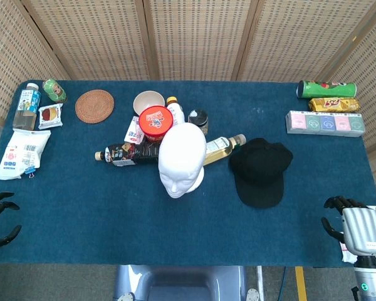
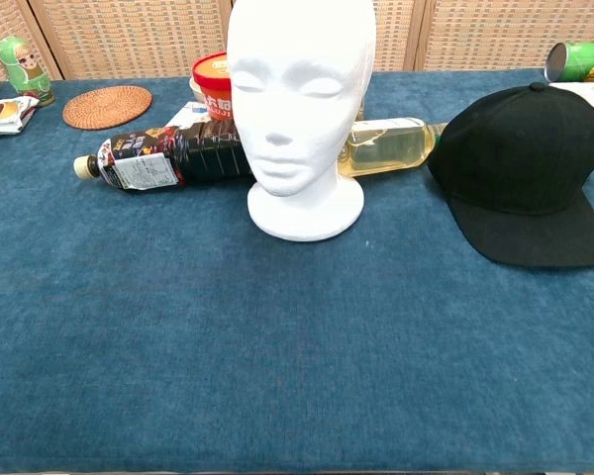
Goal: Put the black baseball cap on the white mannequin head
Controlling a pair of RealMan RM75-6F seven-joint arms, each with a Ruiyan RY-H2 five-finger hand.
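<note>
The white mannequin head (image 1: 182,160) (image 2: 299,109) stands upright at the middle of the blue table, bare, its face toward me. The black baseball cap (image 1: 261,170) (image 2: 528,168) lies flat on the cloth to its right, brim toward the near edge. My right hand (image 1: 353,229) hangs at the table's near right corner, fingers apart and holding nothing, well short of the cap. My left hand (image 1: 0,219) sits at the near left edge, fingers spread and empty. The chest view shows neither hand.
Behind the mannequin head lie a dark drink bottle (image 1: 126,153) and a yellow-liquid bottle (image 1: 222,147), plus a red-lidded cup (image 1: 155,122) and a bowl (image 1: 148,100). Snack packs (image 1: 22,150) sit far left, a woven coaster (image 1: 94,106) to the right of them, boxes and tubes (image 1: 326,122) far right.
</note>
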